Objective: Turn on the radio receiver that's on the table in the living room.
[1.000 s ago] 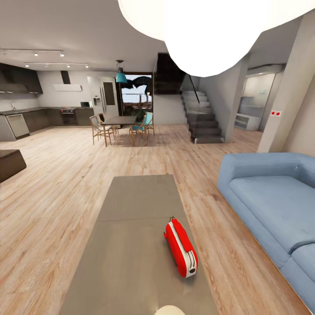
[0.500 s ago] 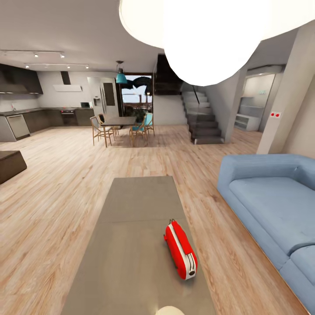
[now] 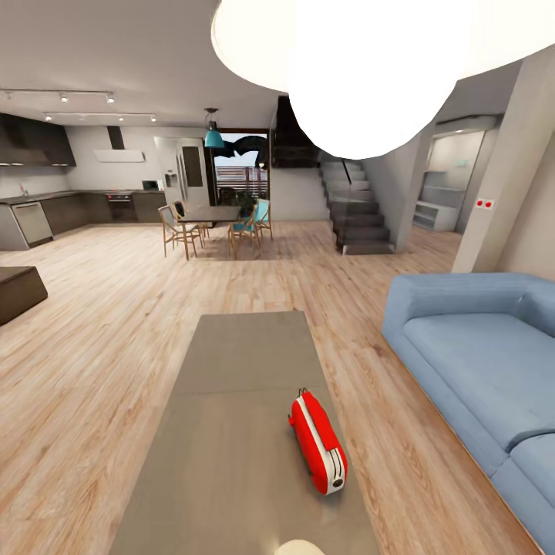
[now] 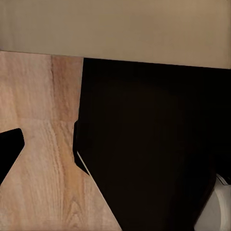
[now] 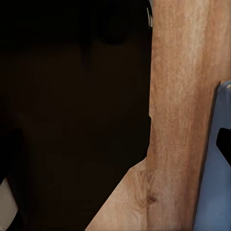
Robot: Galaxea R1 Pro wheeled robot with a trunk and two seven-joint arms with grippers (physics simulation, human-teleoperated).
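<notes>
Fingertips of both grippers are too dark to read, so I cannot tell whether either is open or closed. Light wood plank floor [image 4: 38,144] lies beneath. Ahead, the small red radio receiver [image 3: 317,440] lies on the long grey table [image 3: 223,432], beside the light blue sofa [image 3: 482,370].

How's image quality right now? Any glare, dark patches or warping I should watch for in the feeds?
Head view: the pendant lamp is blown out to pure white across the top, with straight lines bowing at the edges; the radio receiver on the table is evenly lit and sharp. Left wrist view: a large near-black mass with no detail beside the wood floor. Right wrist view: likewise mostly black, with soft floor grain.
</notes>
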